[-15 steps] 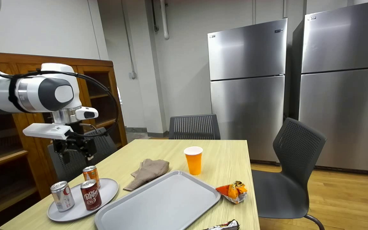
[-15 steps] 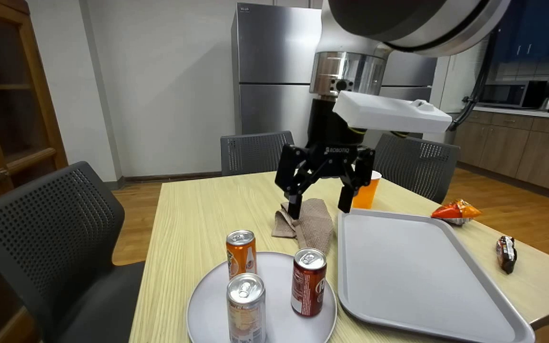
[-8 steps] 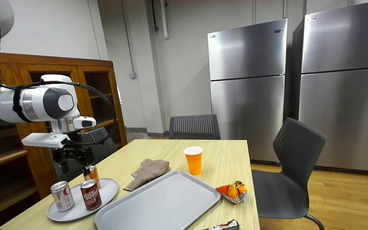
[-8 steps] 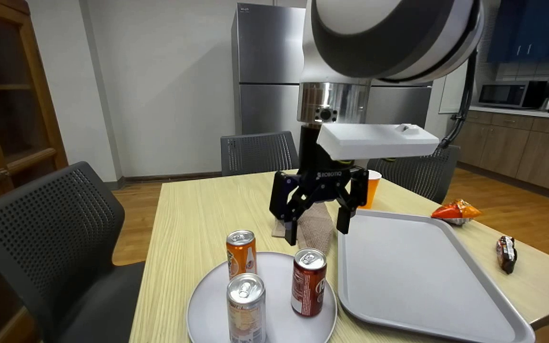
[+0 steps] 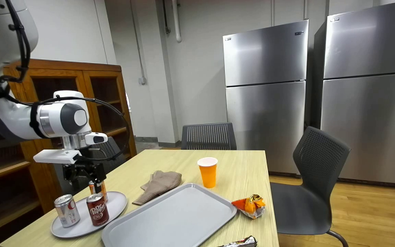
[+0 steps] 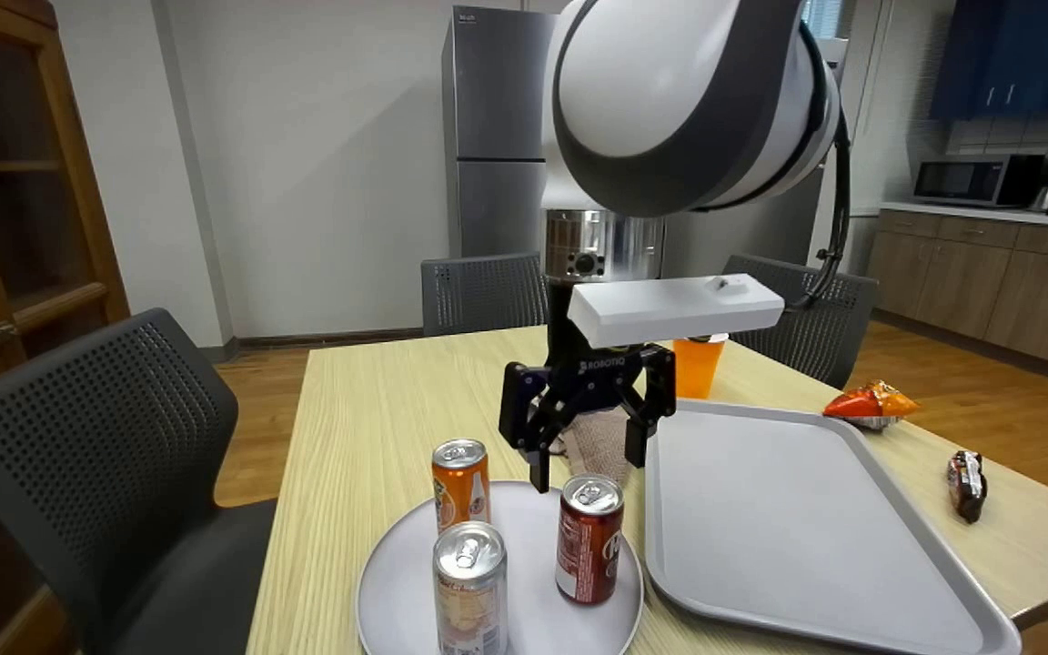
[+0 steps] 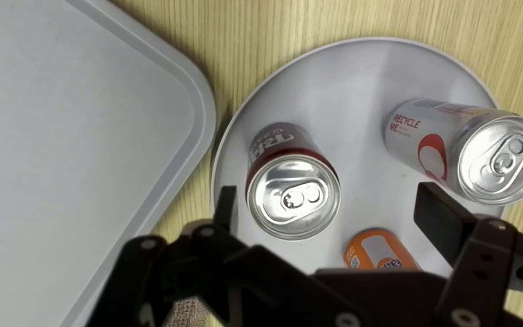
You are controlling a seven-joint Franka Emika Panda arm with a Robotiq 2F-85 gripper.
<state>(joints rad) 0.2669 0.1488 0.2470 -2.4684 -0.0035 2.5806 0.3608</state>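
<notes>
My gripper (image 6: 587, 462) is open and empty, pointing down above the round grey plate (image 6: 538, 628). It is nearest a dark red Dr Pepper can (image 6: 589, 550). In the wrist view that can's silver top (image 7: 294, 197) lies between the open fingers, close to the left one. An orange Fanta can (image 6: 461, 487) stands on the plate; in the wrist view the gripper body partly hides it (image 7: 379, 250). A silver can (image 6: 470, 596) stands on the plate too, beyond the right finger in the wrist view (image 7: 443, 141). All three cans are upright.
A grey rectangular tray (image 5: 173, 219) lies beside the plate. A brown cloth (image 5: 163, 185), an orange cup (image 5: 208, 175), an orange snack bag (image 5: 250, 206) and a dark-wrapped snack (image 6: 967, 485) are on the table. Chairs (image 5: 209, 137) stand around it.
My gripper has come down towards the plate and the Dr Pepper can, moving left and lower in an exterior view. It has stayed open. The cans and other objects have not moved.
</notes>
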